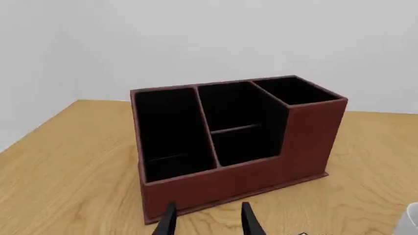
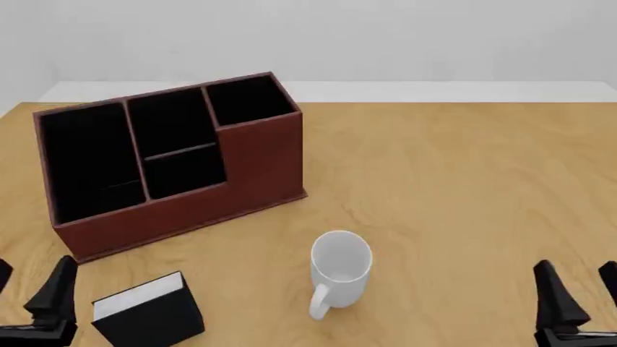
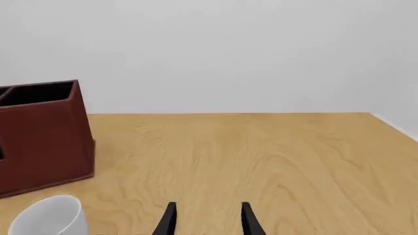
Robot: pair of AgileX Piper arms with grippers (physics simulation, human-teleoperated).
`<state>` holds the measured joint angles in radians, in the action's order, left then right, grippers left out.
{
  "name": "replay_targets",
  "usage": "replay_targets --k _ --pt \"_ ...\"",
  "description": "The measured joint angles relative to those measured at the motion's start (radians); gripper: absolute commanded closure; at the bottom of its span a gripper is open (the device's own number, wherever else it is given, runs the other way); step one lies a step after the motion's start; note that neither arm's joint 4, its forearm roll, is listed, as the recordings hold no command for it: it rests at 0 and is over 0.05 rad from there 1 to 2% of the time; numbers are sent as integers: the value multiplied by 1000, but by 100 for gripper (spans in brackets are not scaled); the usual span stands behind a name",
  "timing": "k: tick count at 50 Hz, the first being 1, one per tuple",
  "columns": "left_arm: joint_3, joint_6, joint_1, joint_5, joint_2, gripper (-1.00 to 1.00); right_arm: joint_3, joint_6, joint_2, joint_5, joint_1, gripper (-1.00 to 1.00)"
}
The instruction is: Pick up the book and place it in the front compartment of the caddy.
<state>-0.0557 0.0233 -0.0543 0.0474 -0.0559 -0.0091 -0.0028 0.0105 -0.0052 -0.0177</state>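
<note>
Here, nearest us, both grippers sit low at the table's near edge with their jaws apart and nothing between them — the left gripper just beside the book, the right gripper well off to the other side. The book stands on the wood with its white page edges up, a thick black block that we judge stiff and fairly light, though its smooth covers could slip; we would take it across the two covers, squeezing the pages shut. A little farther stands the white mug upright. Beyond it stands the caddy, its low front compartments facing us.
</note>
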Motion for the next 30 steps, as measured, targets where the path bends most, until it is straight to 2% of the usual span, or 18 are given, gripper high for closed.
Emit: replay_targets --k 19,30 --pt "41 -15 48 -28 46 -100 2 2 -8 10 25 -100" --pt "-24 21 68 -23 -4 -100 2 2 -10 10 30 -100"
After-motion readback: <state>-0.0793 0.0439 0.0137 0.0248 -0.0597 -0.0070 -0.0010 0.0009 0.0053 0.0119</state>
